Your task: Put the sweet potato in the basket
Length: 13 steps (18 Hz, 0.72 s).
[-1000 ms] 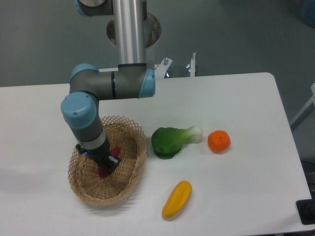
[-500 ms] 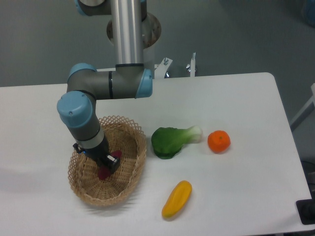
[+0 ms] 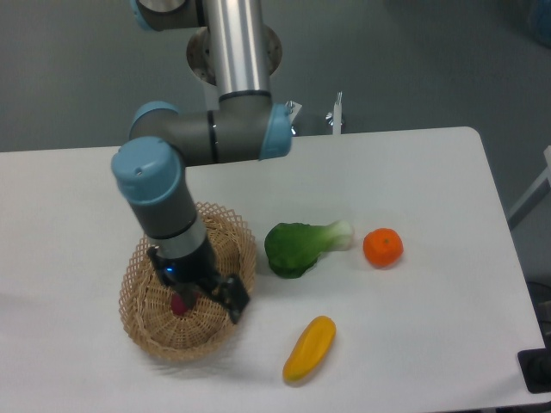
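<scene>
Starting at the left, the basket [image 3: 142,323] sits near the front edge of the table [image 3: 430,172], and down on its woven floor there's a glimpse of magenta: the sweet potato [image 3: 179,304], lying inside the bowl, mostly screened by the arm's wrist. Only a small patch shows, so I can't say how it lies, but it looks to be resting on the basket bottom rather than in any grip. That would put the task's main job as good as done.

Right beside it, the gripper [image 3: 225,298] hangs over the basket's right-hand rim, tilted out toward the near right. Whether the fingers are spread or closed I cannot tell; they read as one dark shape from this angle. Nothing shows between them.

Moving right, a green leafy vegetable [image 3: 301,245] lies just beyond the basket, white stem pointing to the round orange fruit [image 3: 383,247] next to it. Nearer the front edge, the yellow vegetable [image 3: 309,348] lies on a slant, well clear of the arm. All three are bystanders, outside the basket where they belong.

My read: what's left is pulling clear without snagging that lacy rim.
</scene>
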Motion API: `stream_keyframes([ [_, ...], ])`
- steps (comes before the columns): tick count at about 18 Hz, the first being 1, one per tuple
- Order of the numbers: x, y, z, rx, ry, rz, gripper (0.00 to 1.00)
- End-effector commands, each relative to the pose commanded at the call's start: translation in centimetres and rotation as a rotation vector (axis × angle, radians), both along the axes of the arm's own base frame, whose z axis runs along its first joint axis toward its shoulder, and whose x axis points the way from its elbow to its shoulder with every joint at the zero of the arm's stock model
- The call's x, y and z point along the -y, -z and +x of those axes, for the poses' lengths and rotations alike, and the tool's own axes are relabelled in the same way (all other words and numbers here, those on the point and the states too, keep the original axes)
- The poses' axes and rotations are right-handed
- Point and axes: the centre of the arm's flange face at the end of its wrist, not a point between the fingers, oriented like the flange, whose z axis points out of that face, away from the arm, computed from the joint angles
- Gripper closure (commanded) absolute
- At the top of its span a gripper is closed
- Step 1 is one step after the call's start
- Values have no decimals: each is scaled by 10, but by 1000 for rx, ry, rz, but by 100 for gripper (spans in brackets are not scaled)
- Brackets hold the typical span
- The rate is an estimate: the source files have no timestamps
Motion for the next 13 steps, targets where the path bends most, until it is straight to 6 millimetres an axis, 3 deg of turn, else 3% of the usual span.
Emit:
stream_keyframes([
  [4,34,-34,-70,-18,-80,60,0],
  [7,68,-52,-106,-19,-58,83,0],
  [9,88,-51,-129,0,-47,65,0],
  [11,124,-64,-149,11,-28,54,0],
  [13,150,-65,-167,34,25,25,0],
])
